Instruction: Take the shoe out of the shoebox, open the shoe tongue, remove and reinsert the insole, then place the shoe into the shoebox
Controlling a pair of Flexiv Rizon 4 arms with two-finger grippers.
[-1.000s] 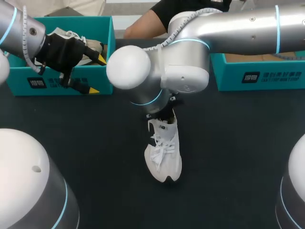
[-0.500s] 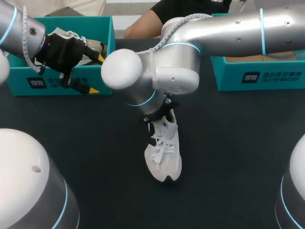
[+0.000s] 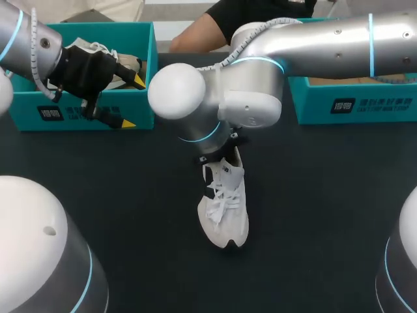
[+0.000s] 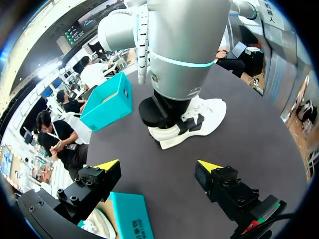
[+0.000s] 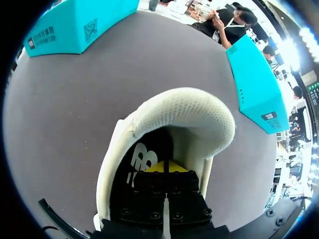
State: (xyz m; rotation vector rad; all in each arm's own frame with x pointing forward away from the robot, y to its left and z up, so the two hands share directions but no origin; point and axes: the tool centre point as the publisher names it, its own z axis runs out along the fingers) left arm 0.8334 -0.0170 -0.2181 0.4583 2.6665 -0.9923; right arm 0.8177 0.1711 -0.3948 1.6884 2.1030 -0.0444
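A white laced shoe (image 3: 225,208) lies on the dark table (image 3: 130,195), toe towards the front edge. My right arm (image 3: 247,98) reaches past the middle and stands over its heel end. In the right wrist view my right gripper (image 5: 168,168) is shut, its yellow tips down inside the shoe's opening on the black insole (image 5: 142,164), in front of the raised white mesh heel collar; whether it pinches the insole is hidden. My left gripper (image 4: 158,166) is open and empty by the front wall of the left shoebox (image 3: 78,107), well apart from the shoe (image 4: 194,119).
The left teal shoebox holds a second white shoe (image 3: 98,49). Another teal shoebox (image 3: 365,104) stands at the back right. Bare table lies in front of and beside the shoe.
My right arm swung a little to the left and came back, gripper staying at the shoe's heel. The shoe has hardly shifted. The left arm has kept still.
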